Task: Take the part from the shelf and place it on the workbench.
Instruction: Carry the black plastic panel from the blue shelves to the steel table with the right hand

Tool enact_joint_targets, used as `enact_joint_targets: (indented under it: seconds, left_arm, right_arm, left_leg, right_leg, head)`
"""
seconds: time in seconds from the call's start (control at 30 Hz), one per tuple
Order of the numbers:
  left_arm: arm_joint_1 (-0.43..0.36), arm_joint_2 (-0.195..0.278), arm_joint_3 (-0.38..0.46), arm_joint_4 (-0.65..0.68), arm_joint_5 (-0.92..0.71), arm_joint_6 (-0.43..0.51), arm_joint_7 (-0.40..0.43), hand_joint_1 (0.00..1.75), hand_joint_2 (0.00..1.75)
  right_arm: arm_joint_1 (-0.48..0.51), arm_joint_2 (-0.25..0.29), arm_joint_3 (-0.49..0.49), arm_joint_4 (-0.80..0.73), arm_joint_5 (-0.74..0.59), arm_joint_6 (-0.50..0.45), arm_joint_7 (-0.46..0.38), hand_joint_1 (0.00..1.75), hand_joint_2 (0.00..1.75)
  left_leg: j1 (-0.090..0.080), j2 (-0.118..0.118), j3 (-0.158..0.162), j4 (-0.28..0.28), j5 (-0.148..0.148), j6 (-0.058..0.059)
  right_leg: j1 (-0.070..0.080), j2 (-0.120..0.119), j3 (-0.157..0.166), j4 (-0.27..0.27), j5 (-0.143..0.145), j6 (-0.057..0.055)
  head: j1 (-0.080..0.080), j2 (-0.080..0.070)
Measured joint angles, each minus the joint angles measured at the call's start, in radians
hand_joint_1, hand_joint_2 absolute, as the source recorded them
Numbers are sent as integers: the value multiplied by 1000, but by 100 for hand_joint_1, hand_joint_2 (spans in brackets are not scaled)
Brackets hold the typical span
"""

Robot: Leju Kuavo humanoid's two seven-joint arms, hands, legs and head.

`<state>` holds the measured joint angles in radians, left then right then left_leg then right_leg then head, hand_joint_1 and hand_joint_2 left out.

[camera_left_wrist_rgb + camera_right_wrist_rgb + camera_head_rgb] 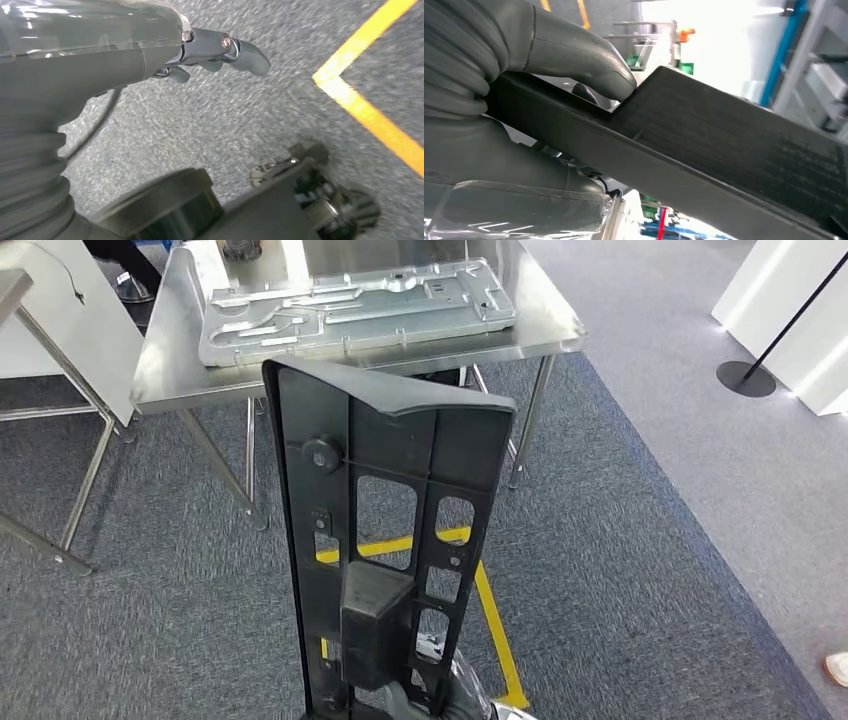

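A long black plastic part (385,530) with several cut-outs stands upright in the middle of the head view. My right hand (445,698) grips its lower end. In the right wrist view the thumb (584,60) presses on the part's flat black face (734,140). The steel workbench (545,335) stands ahead, beyond the part's top edge. My left hand (125,45) hangs over the grey carpet, its fingers (242,52) loosely extended with nothing in them.
A large stamped metal plate (350,305) covers much of the workbench top. Yellow tape lines (495,630) mark the carpet in front of it. Another table frame (60,440) stands at the left, a black stand base (745,378) at the right, and a person's shoe (838,668) at the lower right edge.
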<state>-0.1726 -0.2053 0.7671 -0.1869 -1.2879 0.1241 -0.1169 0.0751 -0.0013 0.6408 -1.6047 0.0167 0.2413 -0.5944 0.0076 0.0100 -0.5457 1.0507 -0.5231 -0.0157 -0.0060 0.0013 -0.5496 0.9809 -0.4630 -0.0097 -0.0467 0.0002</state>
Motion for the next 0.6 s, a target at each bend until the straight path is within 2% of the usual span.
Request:
enact_joint_targets:
  seconds: [0.03,0.1,0.13,0.17,0.2,0.23,0.27,0.3,0.33,0.43,0.5,0.53,0.6]
  left_arm:
    - [0,0,0,0,0,0,0,0,175]
    - [1,0,0,0,1,-1,0,0,175]
    - [2,0,0,0,2,-1,-1,0,175]
    - [2,0,1,0,3,-1,-1,0,175]
    - [2,1,1,0,3,-1,-1,0,175]
    - [3,1,1,0,3,-1,-1,0,175]
    - [5,2,1,0,3,-1,0,0,175]
    - [7,2,1,0,3,0,0,0,175]
    - [9,2,1,0,3,0,-1,0,175]
    - [10,2,1,0,3,0,-2,0,175]
    - [7,2,1,0,2,1,-4,0,175]
    - [6,2,1,0,2,1,-4,0,175]
    - [5,1,1,0,2,1,-5,0,175]
  right_arm:
    - [1,0,1,-1,1,0,-1,175,175]
    - [2,-1,2,-2,1,0,-2,175,175]
    - [4,-2,2,-2,2,-1,-2,175,175]
    - [5,-2,2,-2,2,-1,-2,175,175]
    - [5,-2,2,-2,3,-1,-2,175,175]
    - [6,-2,2,-2,4,-1,-2,175,175]
    - [5,-2,2,-2,4,-1,-2,175,175]
    - [5,-2,2,-2,4,-1,-2,175,175]
    - [5,-2,3,-2,5,-1,-2,175,175]
    - [4,-3,4,-5,5,-1,-2,175,175]
    - [3,-3,4,-8,5,-1,-2,175,175]
    - [3,-3,4,-9,5,-1,-3,175,175]
    - [5,-5,4,-9,5,-2,-3,175,175]
  left_leg:
    - [2,-1,-29,57,-23,-3]
    - [4,-2,-110,190,-66,-9]
    - [4,-2,-139,227,-66,-10]
    - [4,-1,-150,227,-44,-11]
    - [4,-2,-142,189,-3,-10]
    - [4,-2,-121,123,46,-7]
    - [3,-3,-98,62,82,-2]
    - [1,-5,-77,11,101,3]
    - [-1,-6,-66,-15,105,9]
    - [-3,-7,-57,-28,88,25]
    - [1,-6,-46,-37,84,37]
    - [2,-5,-42,-40,82,41]
    - [2,-4,-39,-40,76,46]
  right_leg:
    - [-1,0,8,-4,-2,-4]
    - [0,2,18,-4,-11,-9]
    - [0,4,25,-4,-17,-9]
    - [0,7,34,-3,-24,-8]
    - [0,10,45,-3,-33,-6]
    - [0,12,58,-3,-42,-3]
    - [2,14,67,-2,-52,1]
    - [3,17,73,0,-60,7]
    - [3,18,74,3,-66,12]
    - [2,17,77,5,-79,30]
    - [0,12,61,48,-106,40]
    - [-1,10,31,103,-130,44]
    - [-4,8,-60,250,-178,51]
  head:
    - [0,0]
    - [0,0]
    - [0,0]
    - [0,0]
    - [0,0]
    - [0,0]
    - [0,0]
    - [0,0]
    - [0,0]
    - [0,0]
    - [0,0]
    - [0,0]
    - [0,0]
